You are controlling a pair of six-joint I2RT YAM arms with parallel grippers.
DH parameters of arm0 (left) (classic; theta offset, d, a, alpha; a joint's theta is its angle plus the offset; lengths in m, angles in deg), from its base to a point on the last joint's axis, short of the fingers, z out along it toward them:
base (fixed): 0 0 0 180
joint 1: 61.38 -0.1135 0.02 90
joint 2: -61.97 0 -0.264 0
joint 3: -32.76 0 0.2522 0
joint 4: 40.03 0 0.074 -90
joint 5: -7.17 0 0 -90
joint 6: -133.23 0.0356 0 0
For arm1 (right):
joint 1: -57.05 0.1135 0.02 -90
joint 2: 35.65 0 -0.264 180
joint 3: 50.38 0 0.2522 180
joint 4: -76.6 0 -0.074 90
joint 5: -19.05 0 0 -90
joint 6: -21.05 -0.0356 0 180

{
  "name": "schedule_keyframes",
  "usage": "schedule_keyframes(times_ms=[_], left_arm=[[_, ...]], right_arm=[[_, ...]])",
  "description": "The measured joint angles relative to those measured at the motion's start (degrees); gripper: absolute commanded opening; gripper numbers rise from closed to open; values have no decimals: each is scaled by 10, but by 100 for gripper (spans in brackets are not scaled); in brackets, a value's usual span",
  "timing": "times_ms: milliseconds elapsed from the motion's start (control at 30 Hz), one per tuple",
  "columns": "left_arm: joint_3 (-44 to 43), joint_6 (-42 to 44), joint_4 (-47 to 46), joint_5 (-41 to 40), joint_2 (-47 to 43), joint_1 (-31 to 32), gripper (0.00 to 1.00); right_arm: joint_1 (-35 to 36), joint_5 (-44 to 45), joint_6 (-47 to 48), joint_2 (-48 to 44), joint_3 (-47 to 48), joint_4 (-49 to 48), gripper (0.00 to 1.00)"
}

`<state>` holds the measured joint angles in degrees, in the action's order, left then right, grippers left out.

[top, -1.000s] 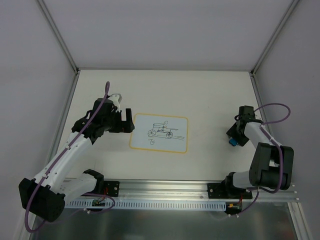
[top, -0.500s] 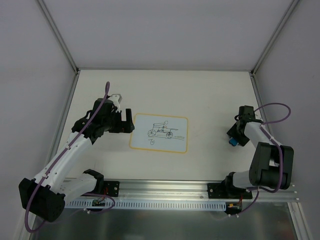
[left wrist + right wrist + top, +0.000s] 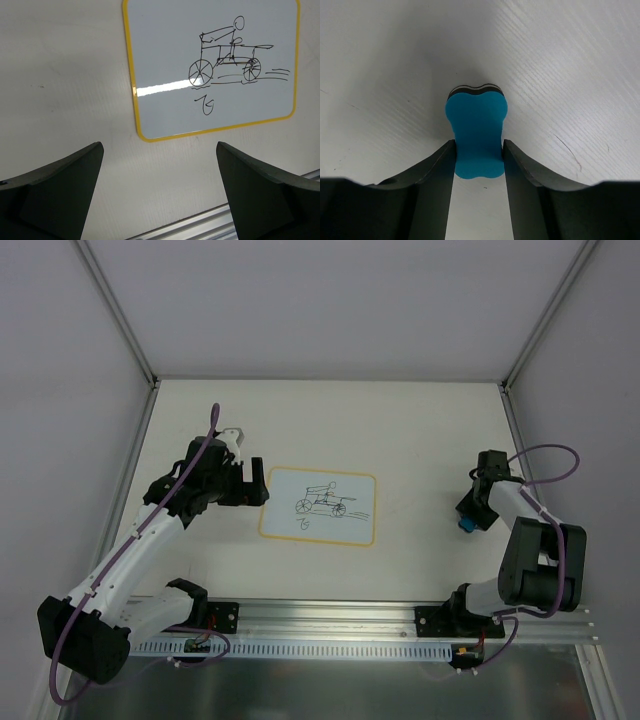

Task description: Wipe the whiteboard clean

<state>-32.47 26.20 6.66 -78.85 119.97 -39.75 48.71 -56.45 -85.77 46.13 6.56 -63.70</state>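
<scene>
The whiteboard (image 3: 318, 506), its cart sketch unwiped, lies flat on the tabletop (image 3: 420, 430). Well to its right, the right arm's fingers (image 3: 437, 165) pinch the blue eraser (image 3: 476, 120) at its waist, likely for a firm wiping hold. The left arm's fingers (image 3: 75, 175) gape wide just left of the board, probably to steady it.

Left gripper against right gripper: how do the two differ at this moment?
The left gripper has its fingers spread wide with nothing between them; the right gripper has its fingers closed on the waist of the blue eraser. The left gripper sits beside the left edge of the whiteboard; the right gripper is far off to its right. Both are black and over the table.
</scene>
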Motion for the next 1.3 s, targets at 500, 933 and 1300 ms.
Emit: schedule_keyframes(times_ms=[500, 933, 1300], left_arm=[[7, -3, 0, 21, 36, 0, 99], [30, -54, 0, 30, 100, 0, 92], [46, -105, 0, -1, 133, 5, 86]], right_arm=[[151, 51, 41, -18, 55, 24, 25], [489, 83, 11, 167, 272, 74, 20], [552, 57, -13, 261, 298, 73, 17]])
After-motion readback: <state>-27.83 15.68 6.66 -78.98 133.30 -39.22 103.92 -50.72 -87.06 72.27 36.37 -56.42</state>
